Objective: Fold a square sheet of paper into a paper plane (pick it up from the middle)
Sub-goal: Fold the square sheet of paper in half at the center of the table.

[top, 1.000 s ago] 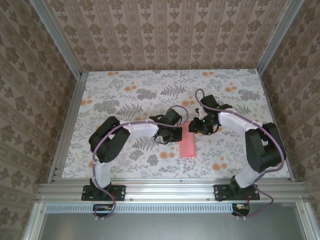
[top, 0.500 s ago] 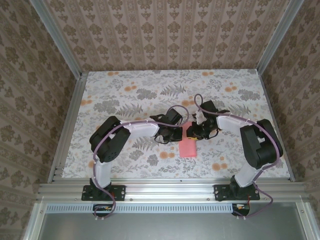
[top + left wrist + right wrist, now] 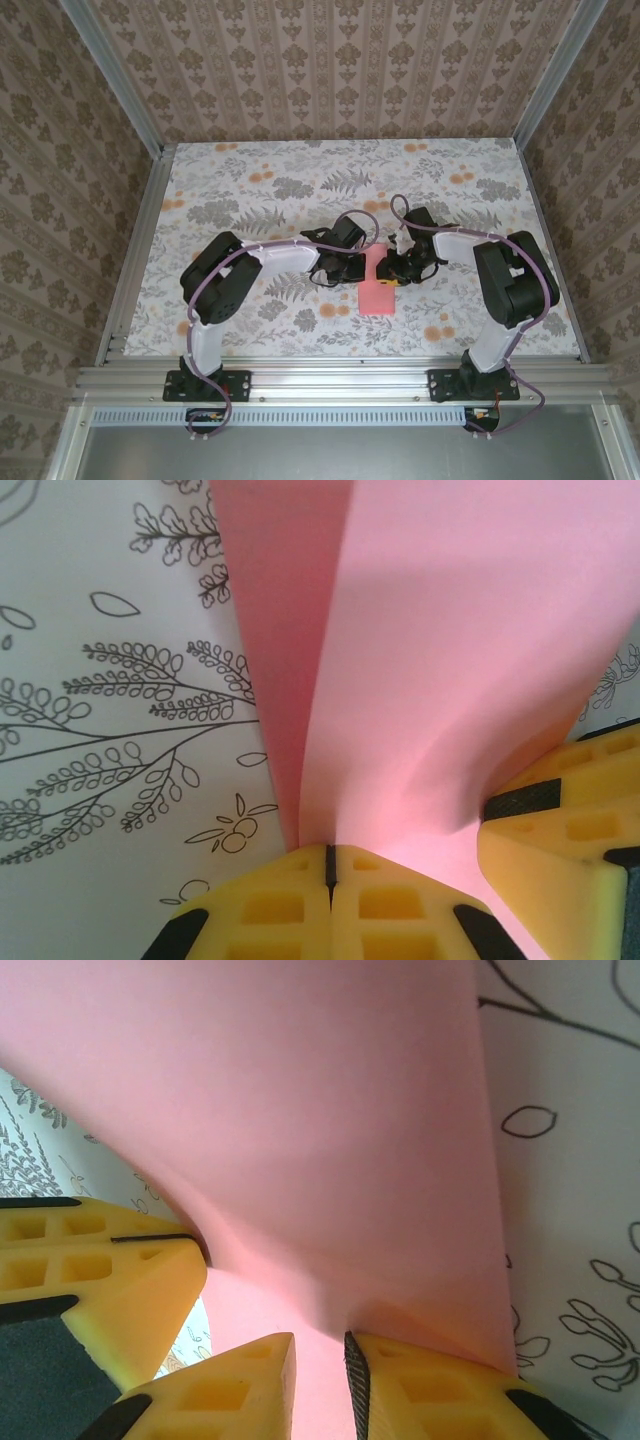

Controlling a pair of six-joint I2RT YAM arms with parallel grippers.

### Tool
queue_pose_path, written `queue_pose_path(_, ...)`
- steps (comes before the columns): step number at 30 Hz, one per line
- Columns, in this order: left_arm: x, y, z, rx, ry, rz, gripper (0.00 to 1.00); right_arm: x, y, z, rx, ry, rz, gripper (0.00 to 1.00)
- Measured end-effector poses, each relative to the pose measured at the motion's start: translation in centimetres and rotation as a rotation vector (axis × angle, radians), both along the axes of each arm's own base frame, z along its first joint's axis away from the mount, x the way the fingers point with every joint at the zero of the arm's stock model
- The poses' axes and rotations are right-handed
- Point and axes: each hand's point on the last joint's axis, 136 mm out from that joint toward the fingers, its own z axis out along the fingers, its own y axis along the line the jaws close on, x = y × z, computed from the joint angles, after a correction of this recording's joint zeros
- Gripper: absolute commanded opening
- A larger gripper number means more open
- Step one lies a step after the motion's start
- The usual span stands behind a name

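Paper (image 3: pixel 377 292), plain salmon pink and folded into a narrow strip, lies on the flower-print table (image 3: pixel 250 190) between the two arms, roughly midway across. One sharp crease runs along its length, with the layer to one side of it in darker shade, and near the grippers the sheet bows in a soft curve. The left gripper (image 3: pixel 330 865) is clamped on the folded edge, its yellow fingers (image 3: pixel 275 910) pressed together. The right gripper (image 3: pixel 320 1365) sits just beside it, jaws slightly apart with the paper's face beneath the gap.
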Motion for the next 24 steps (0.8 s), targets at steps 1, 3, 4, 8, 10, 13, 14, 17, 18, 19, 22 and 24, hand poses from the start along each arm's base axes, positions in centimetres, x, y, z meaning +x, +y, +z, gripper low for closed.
queue_pose_path(1, 0.0, 0.0, 0.0, 0.000, 0.000, 0.000, 0.06, 0.0, 0.0, 0.0, 0.001, -0.002, 0.002, 0.26)
queue_pose_path(3, 0.0, 0.0, 0.0, 0.000, 0.000, 0.000, 0.06, 0.0, 0.1, 0.1, 0.006, -0.005, 0.007, 0.27)
queue_pose_path(4, 0.0, 0.0, 0.0, 0.000, 0.000, 0.000, 0.06, 0.0, 0.1, 0.2, 0.009, -0.009, 0.008, 0.27)
queue_pose_path(8, 0.0, 0.0, 0.0, 0.000, 0.000, 0.000, 0.05, -0.1, 0.1, 1.3, 0.023, -0.037, 0.009, 0.26)
queue_pose_path(10, 0.0, 0.0, 0.0, 0.000, 0.000, -0.001, 0.05, -0.3, 0.2, 2.3, 0.040, -0.061, 0.008, 0.25)
queue_pose_path(13, 0.0, 0.0, 0.0, 0.000, -0.002, -0.003, 0.05, -0.8, 0.2, 2.8, 0.054, -0.074, 0.010, 0.24)
queue_pose_path(14, 0.0, 0.0, 0.0, 0.000, -0.002, -0.003, 0.05, -1.0, 0.2, 2.7, 0.056, -0.068, 0.009, 0.24)
queue_pose_path(17, 0.0, 0.0, 0.0, 0.000, -0.002, -0.004, 0.05, -1.9, 0.0, 1.6, 0.047, -0.029, 0.007, 0.23)
queue_pose_path(18, 0.0, 0.0, 0.0, 0.000, -0.002, -0.004, 0.05, -2.1, -0.1, 1.1, 0.042, -0.015, 0.007, 0.24)
queue_pose_path(19, 0.0, 0.0, 0.0, 0.001, -0.003, -0.006, 0.05, -2.3, -0.2, 0.6, 0.033, 0.001, 0.005, 0.23)
queue_pose_path(22, -0.1, -0.1, 0.0, 0.001, -0.004, -0.008, 0.05, -2.6, -0.3, -0.1, 0.031, 0.024, 0.003, 0.23)
queue_pose_path(24, -0.1, -0.1, 0.0, 0.001, -0.004, -0.009, 0.05, -2.6, -0.4, -0.1, 0.030, 0.028, 0.002, 0.23)
